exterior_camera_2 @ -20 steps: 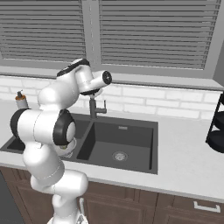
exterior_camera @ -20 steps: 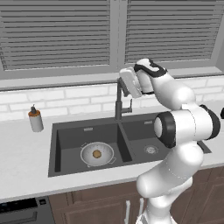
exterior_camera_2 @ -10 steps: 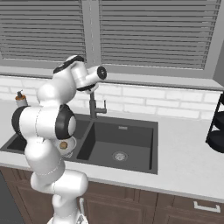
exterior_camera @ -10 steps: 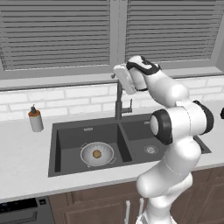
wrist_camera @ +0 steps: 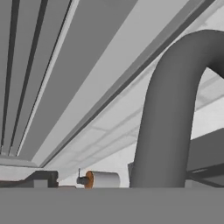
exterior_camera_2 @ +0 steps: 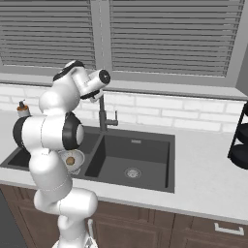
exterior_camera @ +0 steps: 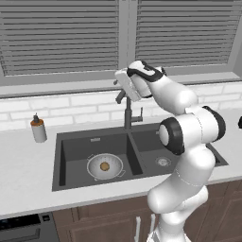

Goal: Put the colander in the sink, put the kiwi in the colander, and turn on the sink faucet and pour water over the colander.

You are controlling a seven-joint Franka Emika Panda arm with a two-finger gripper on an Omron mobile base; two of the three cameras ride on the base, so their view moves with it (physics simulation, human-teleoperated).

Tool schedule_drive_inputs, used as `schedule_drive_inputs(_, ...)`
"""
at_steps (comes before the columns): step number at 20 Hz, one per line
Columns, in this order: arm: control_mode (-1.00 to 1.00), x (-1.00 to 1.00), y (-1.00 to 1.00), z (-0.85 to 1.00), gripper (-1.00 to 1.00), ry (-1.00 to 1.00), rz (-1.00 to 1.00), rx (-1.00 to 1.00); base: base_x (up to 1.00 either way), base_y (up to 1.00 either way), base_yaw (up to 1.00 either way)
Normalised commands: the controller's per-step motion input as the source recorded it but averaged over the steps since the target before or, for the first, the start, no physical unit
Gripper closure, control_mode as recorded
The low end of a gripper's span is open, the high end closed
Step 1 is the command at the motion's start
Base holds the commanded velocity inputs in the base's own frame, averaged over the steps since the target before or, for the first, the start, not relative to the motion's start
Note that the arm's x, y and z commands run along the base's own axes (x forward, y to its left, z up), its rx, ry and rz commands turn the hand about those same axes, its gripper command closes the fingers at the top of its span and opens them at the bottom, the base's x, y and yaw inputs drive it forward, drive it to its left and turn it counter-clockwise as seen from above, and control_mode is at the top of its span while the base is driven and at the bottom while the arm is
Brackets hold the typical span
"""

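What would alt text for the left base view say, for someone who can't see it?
A white robot arm reaches up with its gripper at the top of a black sink faucet behind a dark double sink. In the left basin a colander holds a kiwi; a soap dispenser stands on the counter to the left.
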Motion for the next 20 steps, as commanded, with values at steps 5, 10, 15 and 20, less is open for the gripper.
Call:
schedule_drive_inputs(5, -1.0, 0.14, 0.61, 0.0, -1.0, 0.0, -0.03, -0.06, 0.0, 0.0, 0.0)
schedule_drive_inputs(10, -1.0, 0.0, 0.5, 0.0, -1.0, 0.0, -0.06, -0.03, 0.0, 0.0, 0.0)
schedule_drive_inputs(15, -1.0, -0.07, 0.33, 0.0, -1.0, 0.0, -0.06, -0.01, 0.0, 0.0, 0.0)
schedule_drive_inputs(20, -1.0, -0.64, 0.0, 0.0, -1.0, 0.0, -0.05, 0.0, 0.0, 0.0, 0.0)
